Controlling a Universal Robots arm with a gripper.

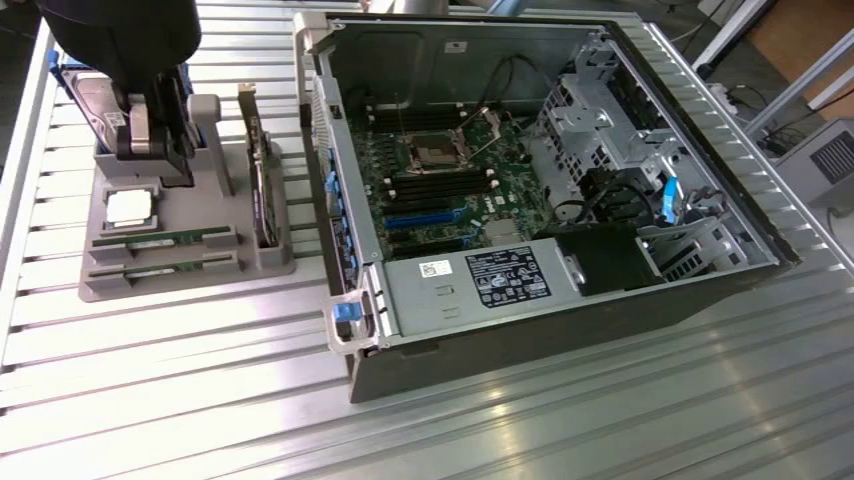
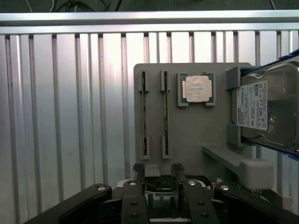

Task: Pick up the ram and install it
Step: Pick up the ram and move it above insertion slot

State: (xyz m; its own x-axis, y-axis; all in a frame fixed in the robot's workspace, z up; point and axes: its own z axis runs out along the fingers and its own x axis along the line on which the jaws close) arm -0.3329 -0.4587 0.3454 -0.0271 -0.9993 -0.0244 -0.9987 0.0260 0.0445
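Logging the scene at this moment. Ribbed metal table carries everything. Open computer case lies on its side on the exterior view's right, its motherboard facing up and a grey power supply at the near end. Grey holder sits just beside the case, on the exterior view's left. Hard drive stands on edge in the holder's far end; the wrist view shows its label side. Brown-edged card stands upright along the holder side nearest the case. Square silver chip rests in its own pocket, between the hard drive and the near end of the holder. Two ram sticks sit on edge in parallel slots at the holder's near end, side by side but not touching, well apart from the case; in the wrist view they appear as two thin lines next to the chip. Tool hangs above the holder, between the hard drive and the card. Its black fingers stand wide apart with nothing gripped between them, and they are clear of the ram sticks.
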